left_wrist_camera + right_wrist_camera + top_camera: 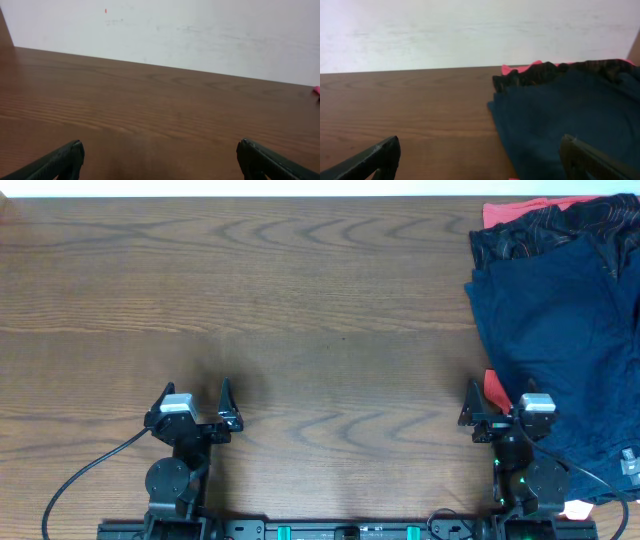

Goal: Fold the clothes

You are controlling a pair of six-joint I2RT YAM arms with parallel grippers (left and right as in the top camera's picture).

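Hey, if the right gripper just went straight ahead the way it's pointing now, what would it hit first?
Most likely nothing on the table; it would pass over the navy shorts: their left edge lies just ahead of the open right gripper, on its right finger's side. The left finger's side faces only table. Depth is hard to judge.

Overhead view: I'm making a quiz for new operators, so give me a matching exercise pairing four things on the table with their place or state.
1. navy garment
2. coral-red garment
3. black garment
4. left claw

A. open, above the bare table
B. peeks out at the far edge, mostly covered
C. lies on top of the others, largest showing
D. faintly striped, partly under the navy one

Pairs: 1-C, 2-B, 3-D, 4-A
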